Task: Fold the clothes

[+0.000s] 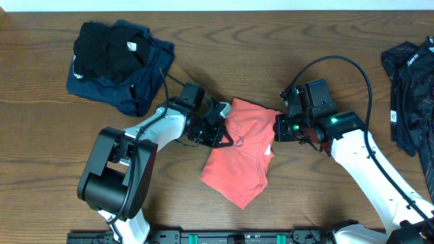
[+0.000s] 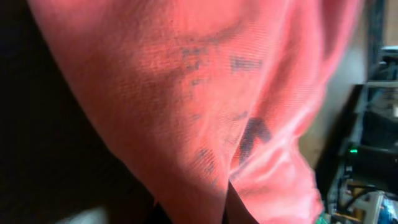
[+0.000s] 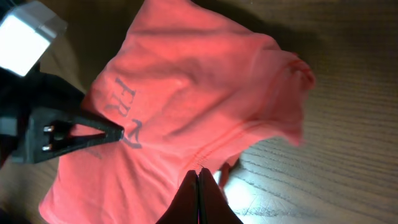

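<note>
**Only the left claw pinches the shirt at mid-table**

We see the shirt [image 1: 237, 152] lying crumpled at the middle of the table [image 1: 54, 156], nearer its front edge than its back. Our left claw [image 1: 227, 134] is closed on the shirt's left side, and red cloth fills its wrist view. Our right claw [image 1: 277, 130] is shut and empty above the shirt's right side, fingertips together. A dark pile [image 1: 119, 64] sits toward the back left corner, and a dark garment [image 1: 410, 88] lies at the right edge.

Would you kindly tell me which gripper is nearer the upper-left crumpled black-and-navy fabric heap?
Left. The left gripper grips the orange-red T-shirt's edge facing that heap; the right gripper hovers empty near the shirt's opposite edge, farther away.
</note>
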Robot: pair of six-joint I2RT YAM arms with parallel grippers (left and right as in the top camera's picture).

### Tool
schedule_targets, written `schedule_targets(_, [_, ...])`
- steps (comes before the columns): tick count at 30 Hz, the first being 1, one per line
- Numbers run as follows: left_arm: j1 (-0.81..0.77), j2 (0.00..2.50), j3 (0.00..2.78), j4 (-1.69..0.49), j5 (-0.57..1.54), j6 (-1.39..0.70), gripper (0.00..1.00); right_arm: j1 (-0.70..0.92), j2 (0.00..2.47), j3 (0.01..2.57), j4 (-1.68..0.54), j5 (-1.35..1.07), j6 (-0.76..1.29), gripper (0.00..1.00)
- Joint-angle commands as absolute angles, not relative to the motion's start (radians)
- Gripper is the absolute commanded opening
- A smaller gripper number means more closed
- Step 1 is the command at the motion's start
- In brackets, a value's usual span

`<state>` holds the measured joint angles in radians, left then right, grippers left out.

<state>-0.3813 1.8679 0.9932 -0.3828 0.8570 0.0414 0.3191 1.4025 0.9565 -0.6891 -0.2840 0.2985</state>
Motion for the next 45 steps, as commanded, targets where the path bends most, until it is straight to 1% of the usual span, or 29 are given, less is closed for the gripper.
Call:
schedule_targets(1, [-0.377, 1.793, 1.089, -0.383, 0.975, 0.048, 0.06, 0.310, 1.393, 0.967, -0.692, -0.284, 0.279, 0.01])
schedule_targets(5, [-0.348, 1.722, 1.177, -0.382, 0.976, 0.043, 0.06, 0.284, 1.393, 0.967, -0.693, -0.285, 0.280, 0.01])
schedule_targets(9, [-0.281, 1.690, 1.308, -0.375, 0.976, 0.044, 0.06, 0.260, 1.393, 0.967, -0.693, -0.285, 0.284, 0.01])
schedule_targets(12, [-0.206, 1.693, 1.412, -0.358, 0.965, 0.043, 0.06, 0.249, 1.393, 0.967, -0.693, -0.285, 0.284, 0.01])
schedule_targets(14, [-0.145, 1.693, 1.459, -0.325, 0.920, 0.019, 0.06, 0.249, 1.393, 0.967, -0.693, -0.285, 0.289, 0.01])
schedule_targets(19, [0.039, 1.706, 1.480, -0.168, 0.795, -0.068, 0.06, 0.249, 1.393, 0.967, -0.696, -0.285, 0.319, 0.01])
schedule_targets(25, [0.244, 1.840, 1.480, -0.033, 0.667, -0.151, 0.06, 0.249, 1.393, 0.967, -0.717, -0.286, 0.345, 0.01])
schedule_targets(27, [0.291, 1.914, 1.480, 0.009, 0.657, -0.194, 0.06, 0.249, 1.393, 0.967, -0.733, -0.285, 0.345, 0.01])
schedule_targets(30, [0.356, 2.037, 1.480, 0.016, 0.657, -0.258, 0.07, 0.249, 1.393, 0.967, -0.752, -0.285, 0.356, 0.01])
schedule_targets(31, [0.368, 2.065, 1.480, 0.015, 0.658, -0.263, 0.14, 0.249, 1.393, 0.967, -0.753, -0.285, 0.360, 0.01])
schedule_targets(32, [0.383, 2.097, 1.480, 0.012, 0.663, -0.268, 0.27, 0.249, 1.393, 0.967, -0.754, -0.285, 0.360, 0.01])
schedule_targets(34, [0.405, 2.125, 1.480, -0.020, 0.666, -0.268, 0.37, 0.249, 1.393, 0.967, -0.754, -0.286, 0.360, 0.01])
schedule_targets(35, [0.416, 2.127, 1.480, -0.044, 0.666, -0.268, 0.51, 0.249, 1.392, 0.967, -0.756, -0.286, 0.360, 0.01])
schedule_targets(36, [0.428, 2.120, 1.480, -0.058, 0.671, -0.268, 0.63, 0.249, 1.391, 0.967, -0.759, -0.286, 0.360, 0.01])
schedule_targets(39, [0.458, 2.070, 1.480, -0.088, 0.704, -0.268, 0.72, 0.249, 1.388, 0.967, -0.763, -0.289, 0.360, 0.01])
schedule_targets(45, [0.491, 1.866, 1.480, -0.171, 0.743, -0.263, 0.81, 0.249, 1.360, 0.967, -0.764, -0.288, 0.355, 0.01])
